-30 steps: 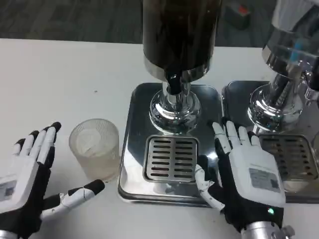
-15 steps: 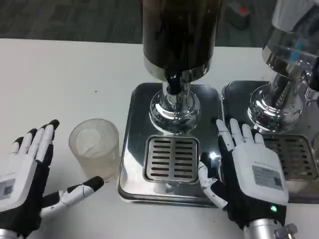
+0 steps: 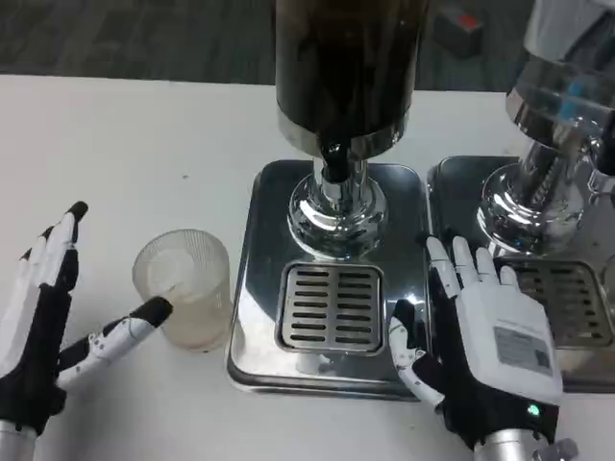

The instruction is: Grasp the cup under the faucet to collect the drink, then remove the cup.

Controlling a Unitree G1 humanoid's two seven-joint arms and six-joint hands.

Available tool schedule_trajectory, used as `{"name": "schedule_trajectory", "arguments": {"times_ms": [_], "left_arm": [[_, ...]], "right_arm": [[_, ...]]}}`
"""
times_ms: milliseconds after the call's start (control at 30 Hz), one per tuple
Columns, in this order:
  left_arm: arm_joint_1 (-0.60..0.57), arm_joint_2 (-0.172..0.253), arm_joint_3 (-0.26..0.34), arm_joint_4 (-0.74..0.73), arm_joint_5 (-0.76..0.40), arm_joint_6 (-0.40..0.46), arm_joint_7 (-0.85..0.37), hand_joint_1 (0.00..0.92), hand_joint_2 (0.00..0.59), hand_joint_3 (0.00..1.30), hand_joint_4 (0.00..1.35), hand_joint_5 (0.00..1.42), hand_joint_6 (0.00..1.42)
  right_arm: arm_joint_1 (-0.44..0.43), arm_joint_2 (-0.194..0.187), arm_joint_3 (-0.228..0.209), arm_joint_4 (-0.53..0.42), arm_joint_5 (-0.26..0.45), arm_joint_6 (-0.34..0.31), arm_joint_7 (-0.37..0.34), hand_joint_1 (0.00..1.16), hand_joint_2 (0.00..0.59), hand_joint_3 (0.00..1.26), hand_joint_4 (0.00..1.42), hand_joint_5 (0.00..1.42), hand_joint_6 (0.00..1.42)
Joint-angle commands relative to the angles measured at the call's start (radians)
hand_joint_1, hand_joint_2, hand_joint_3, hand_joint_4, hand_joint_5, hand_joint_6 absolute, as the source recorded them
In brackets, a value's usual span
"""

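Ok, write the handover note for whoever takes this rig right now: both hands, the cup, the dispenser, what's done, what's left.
Left hand: open, thumb tip at the cup's side, not gripping.
Right hand: open, resting over the right edge of the dispenser tray.
Cup: upright on the table, left of the tray, not under the faucet.
Done: nothing yet.
Left: grasp cup, place it on the drip grate under the faucet, collect drink, remove cup.

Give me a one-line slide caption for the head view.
Open left hand reaching toward the cup beside the dispenser's drip tray; right hand waits.
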Motion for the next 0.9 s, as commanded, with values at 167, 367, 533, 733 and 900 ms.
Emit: {"name": "schedule_trajectory", "arguments": {"times_ms": [167,367,533,733,900], "left_arm": [[-0.122,-0.006,-0.027,0.229,-0.034,-0.130,-0.056,0.000,0.000,0.00,0.00,0.00,0.00],[-0.189,0.001,-0.071,0.331,0.009,-0.160,-0.065,0.000,0.000,0.00,0.00,0.00,0.00],[-0.229,0.006,-0.099,0.381,0.029,-0.187,-0.062,0.000,0.000,0.00,0.00,0.00,0.00],[-0.283,0.001,-0.131,0.460,0.052,-0.211,-0.060,0.003,0.000,0.00,0.00,0.00,0.00],[-0.305,-0.018,-0.139,0.505,0.025,-0.228,-0.073,0.060,0.000,0.00,0.00,0.01,0.00]], "right_arm": [[0.006,0.007,-0.002,-0.016,0.002,0.015,0.001,0.33,0.572,0.09,0.00,0.00,0.00],[0.003,0.008,-0.002,-0.013,0.007,0.015,0.007,0.33,0.563,0.10,0.00,0.00,0.00],[0.004,0.013,-0.001,-0.013,0.006,0.018,0.008,0.32,0.563,0.10,0.00,0.00,0.00],[0.007,0.017,0.000,-0.014,0.006,0.023,0.005,0.32,0.562,0.10,0.00,0.00,0.00],[0.008,0.022,-0.001,-0.013,0.005,0.027,-0.001,0.32,0.562,0.10,0.00,0.00,0.00]]}}
